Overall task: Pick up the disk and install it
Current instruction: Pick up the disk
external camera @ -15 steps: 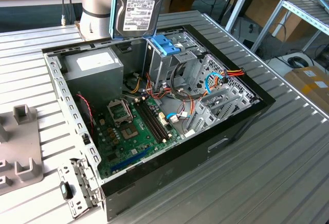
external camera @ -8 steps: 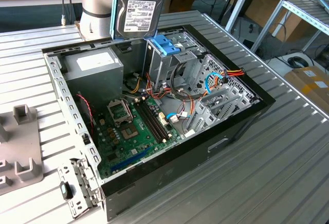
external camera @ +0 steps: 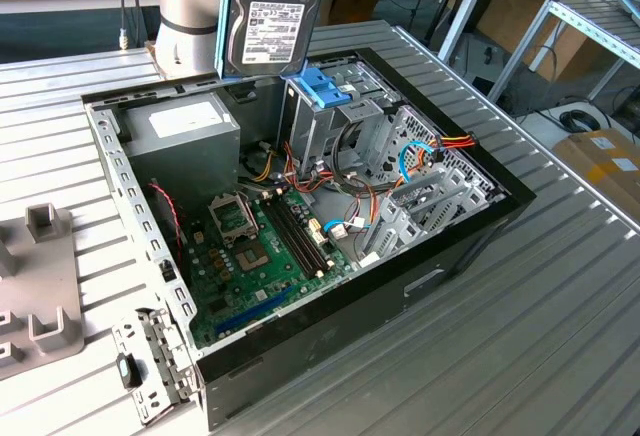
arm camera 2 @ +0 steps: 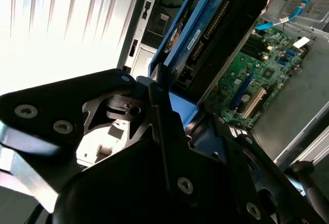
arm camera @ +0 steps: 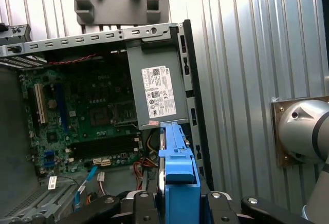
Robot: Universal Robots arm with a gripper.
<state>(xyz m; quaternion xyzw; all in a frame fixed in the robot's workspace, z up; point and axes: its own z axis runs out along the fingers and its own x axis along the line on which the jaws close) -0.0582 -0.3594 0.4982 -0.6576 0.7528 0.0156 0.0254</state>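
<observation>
The disk (external camera: pixel 273 18) hangs upright over the far side of the open computer case (external camera: pixel 470 246), label facing the exterior camera, with a blue frame along its edges. Its lower edge sits just above the case rim, between the grey power supply (external camera: pixel 180 128) and the blue latch (external camera: pixel 322 88) on the silver drive cage. My gripper (arm camera: pixel 177 199) is shut on the disk (arm camera: pixel 177 162), black fingers (arm camera: pixel 138 203) on either side of the blue frame. In the second wrist view the disk (arm camera 2: pixel 203 47) shows its underside circuit board, tilted over the motherboard (arm camera 2: pixel 257 75).
Inside the case lie the green motherboard (external camera: pixel 250 246), bundled cables (external camera: pixel 420 156) and metal brackets. The arm's base (external camera: pixel 185 6) stands behind the case. A grey fixture (external camera: pixel 40 286) lies on the slatted metal table (external camera: pixel 540 336) at the exterior view's left.
</observation>
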